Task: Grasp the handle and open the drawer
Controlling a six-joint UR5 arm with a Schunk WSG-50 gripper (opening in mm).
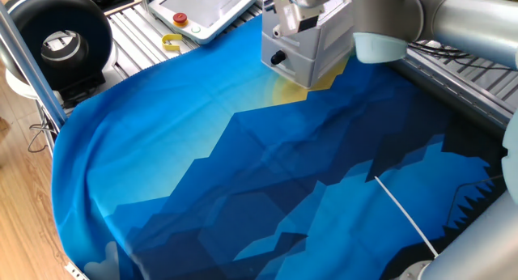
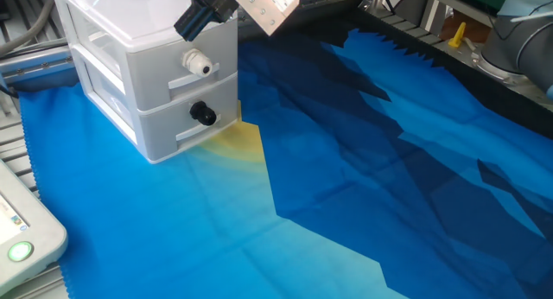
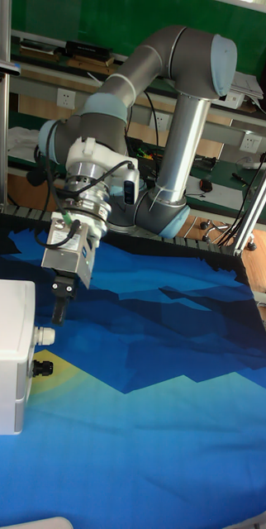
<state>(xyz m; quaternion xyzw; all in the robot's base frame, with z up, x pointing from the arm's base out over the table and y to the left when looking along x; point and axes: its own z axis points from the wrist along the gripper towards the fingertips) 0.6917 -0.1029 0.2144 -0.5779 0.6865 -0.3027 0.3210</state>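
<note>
Far left on the blue-draped worktop (image 3: 149, 430): the drawer (image 3: 7, 376), a pale boxy unit, two knobs on its front, a white one (image 2: 198, 64) above and the handle (image 2: 204, 115), black, on the lower front. Just right of it and higher, clear of both knobs: the claw (image 3: 58, 312), angled down toward the unit's top corner, holding nothing, fingertips reading as closed together, though too dark and small to settle, so cannot tell. For a clean grasp, probably: drop lower, line up level with the black knob, spread the fingers around it, close squarely, then pull straight out along the drawer's travel to avoid dragging the light unit across the cloth. Further right: wide bare cloth, ample room for that pull. Edges to mind: the white knob directly above the target, the unit's top rim near the fingertips.
</note>
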